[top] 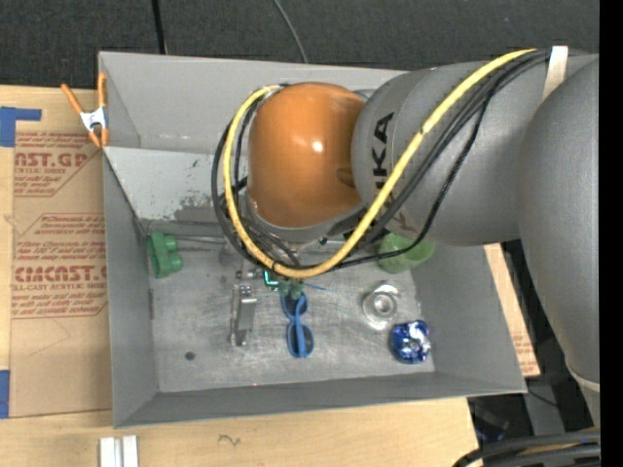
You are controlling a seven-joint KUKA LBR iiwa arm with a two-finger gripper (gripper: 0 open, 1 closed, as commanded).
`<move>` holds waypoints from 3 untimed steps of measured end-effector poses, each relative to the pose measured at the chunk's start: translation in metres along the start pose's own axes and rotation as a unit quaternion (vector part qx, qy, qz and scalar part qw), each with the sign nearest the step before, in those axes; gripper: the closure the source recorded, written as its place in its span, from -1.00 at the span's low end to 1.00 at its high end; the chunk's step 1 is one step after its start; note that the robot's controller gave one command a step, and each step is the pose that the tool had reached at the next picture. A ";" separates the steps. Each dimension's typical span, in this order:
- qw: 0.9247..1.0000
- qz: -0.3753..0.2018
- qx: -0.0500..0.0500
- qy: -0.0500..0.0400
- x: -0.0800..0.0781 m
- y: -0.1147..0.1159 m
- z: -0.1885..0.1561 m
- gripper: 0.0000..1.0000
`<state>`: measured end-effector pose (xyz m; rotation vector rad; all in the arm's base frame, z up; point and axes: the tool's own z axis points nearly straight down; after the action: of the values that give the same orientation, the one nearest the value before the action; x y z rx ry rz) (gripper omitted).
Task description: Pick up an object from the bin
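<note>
My gripper [240, 327] reaches down from under the arm's orange cover to the bin floor, left of the middle. Just to its right lies a blue looped thing like a pair of small scissors [298, 325], close beside the gripper; whether they touch I cannot tell. Further right lies a round clear and silver piece [380, 303]. A shiny blue ball [410, 341] rests near the front right corner.
A green block [164, 255] sits against the bin's left wall. A pale green thing [407, 251] at the right is partly hidden by the arm. The arm and its cables cover the back half of the bin.
</note>
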<state>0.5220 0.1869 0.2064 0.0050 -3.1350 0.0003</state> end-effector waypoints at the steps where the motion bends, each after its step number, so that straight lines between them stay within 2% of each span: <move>1: 0.980 -0.197 -0.001 -0.008 -0.019 -0.053 0.136 -1.00; 2: 0.938 -0.345 0.001 -0.003 0.003 -0.119 0.107 -1.00; 3: 0.895 -0.446 0.001 -0.004 -0.006 -0.130 0.100 -1.00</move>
<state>0.5280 0.0566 0.1067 1.4062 -2.8114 -0.0016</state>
